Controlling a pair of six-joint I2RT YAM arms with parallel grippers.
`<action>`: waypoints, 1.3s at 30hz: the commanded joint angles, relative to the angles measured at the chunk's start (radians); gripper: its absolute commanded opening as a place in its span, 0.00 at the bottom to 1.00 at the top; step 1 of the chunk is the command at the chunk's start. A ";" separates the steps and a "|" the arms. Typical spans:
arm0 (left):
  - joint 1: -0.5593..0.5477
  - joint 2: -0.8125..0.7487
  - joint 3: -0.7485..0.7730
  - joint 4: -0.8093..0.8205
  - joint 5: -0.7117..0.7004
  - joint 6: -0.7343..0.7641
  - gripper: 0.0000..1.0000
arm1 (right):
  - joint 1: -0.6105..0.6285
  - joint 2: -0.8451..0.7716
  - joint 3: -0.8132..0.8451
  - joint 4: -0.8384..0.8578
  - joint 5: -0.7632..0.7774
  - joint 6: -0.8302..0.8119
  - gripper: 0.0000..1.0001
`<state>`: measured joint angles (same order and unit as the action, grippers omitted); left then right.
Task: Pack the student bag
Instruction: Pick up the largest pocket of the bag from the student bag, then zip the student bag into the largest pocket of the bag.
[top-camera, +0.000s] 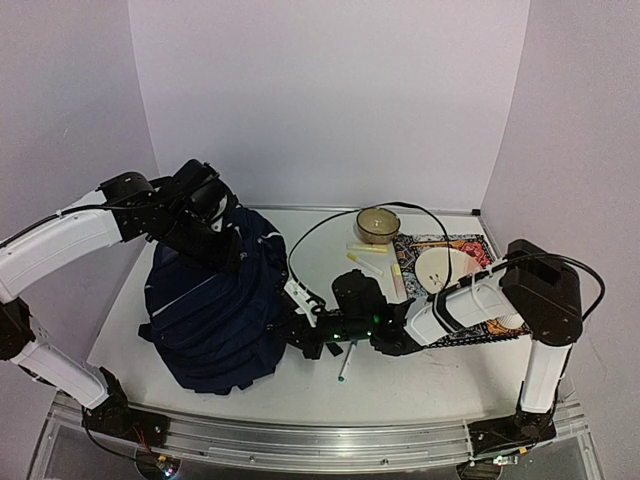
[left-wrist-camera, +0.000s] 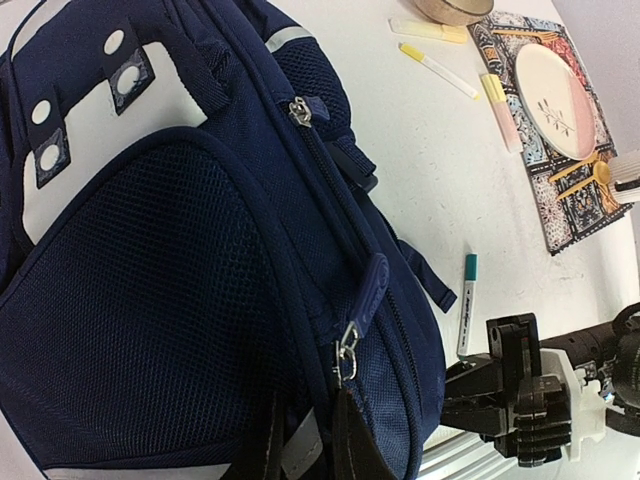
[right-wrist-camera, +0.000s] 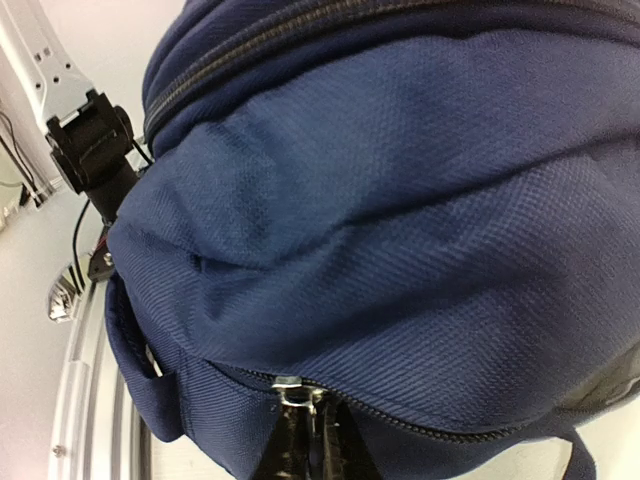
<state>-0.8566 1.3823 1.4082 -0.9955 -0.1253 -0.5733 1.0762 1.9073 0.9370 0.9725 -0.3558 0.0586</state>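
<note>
Fingers (right-wrist-camera: 283, 452) of the right gripper (right-wrist-camera: 308, 428) are pressed together on the zipper pull (right-wrist-camera: 292, 388) of the student bag (right-wrist-camera: 400, 200). The metal slider sits just above their tips, and navy weave fills most of the right wrist view. The top view places that grip: low on the bag's right flank, on the side facing the middle of the table.

The left gripper (left-wrist-camera: 305, 452) pinches a grey strip (left-wrist-camera: 300, 440) of the bag, just below a second zipper pull (left-wrist-camera: 347, 352). The top view shows this gripper only as a dark mass over the bag's crown, its jaws hidden there. The left wrist view alone gives the bag's face: a mesh pocket (left-wrist-camera: 140, 300) and a white patch (left-wrist-camera: 90, 130) crossed by eyelet straps.

The bag stands on the left half of the white table (top-camera: 420, 395), humped up beneath the left gripper. To the right, a teal-capped pen (top-camera: 346, 362) lies just beside the right gripper. Farther back are a yellow marker (left-wrist-camera: 437, 68) and a pink highlighter (left-wrist-camera: 503, 112), then a patterned placemat (top-camera: 478, 245) carrying a pale plate (top-camera: 445, 267). A bowl (top-camera: 378, 225) sits near the back edge, whole from above and cropped in the left wrist view.
</note>
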 joint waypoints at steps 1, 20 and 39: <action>0.003 -0.068 0.041 0.079 0.017 0.032 0.00 | -0.030 -0.089 -0.038 0.008 0.065 -0.050 0.00; 0.003 -0.108 -0.051 0.106 0.012 0.149 0.40 | -0.107 -0.162 0.194 -0.398 -0.021 -0.180 0.00; -0.123 -0.290 -0.238 0.215 0.125 0.056 0.55 | -0.016 -0.085 0.453 -0.623 -0.096 -0.029 0.00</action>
<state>-0.9327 1.1205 1.2229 -0.8307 -0.0018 -0.4586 1.0509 1.8251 1.2969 0.2903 -0.3873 -0.0388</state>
